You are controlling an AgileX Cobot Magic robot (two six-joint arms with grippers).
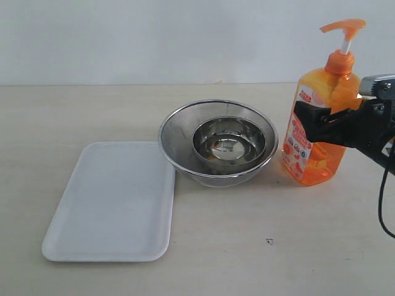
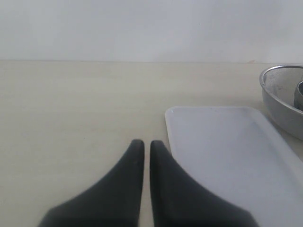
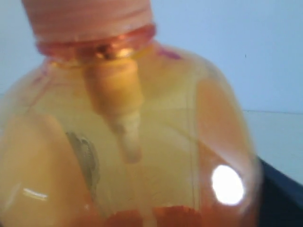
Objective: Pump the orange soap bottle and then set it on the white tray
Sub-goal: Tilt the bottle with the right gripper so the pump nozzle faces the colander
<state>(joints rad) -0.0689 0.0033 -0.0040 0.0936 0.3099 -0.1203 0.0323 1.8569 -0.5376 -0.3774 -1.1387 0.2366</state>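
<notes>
The orange soap bottle [image 1: 327,86] stands at the right of the table, its pump head [image 1: 342,28] raised on the white stem. My right gripper [image 1: 308,123] comes in from the right and is open around the bottle's middle, its near finger lying across the label. In the right wrist view the bottle [image 3: 142,142] fills the picture, and one dark finger [image 3: 281,198] shows at its side. The white tray [image 1: 111,197] lies flat at the left with nothing on it. My left gripper [image 2: 143,144] is shut and holds nothing, just beside the tray [image 2: 227,156].
A round steel strainer bowl [image 1: 170,120] with a smaller steel bowl [image 1: 228,145] inside it stands between the tray and the bottle, touching the tray's corner. Its rim [image 2: 279,94] shows in the left wrist view. A small dark mark [image 1: 269,241] is on the table.
</notes>
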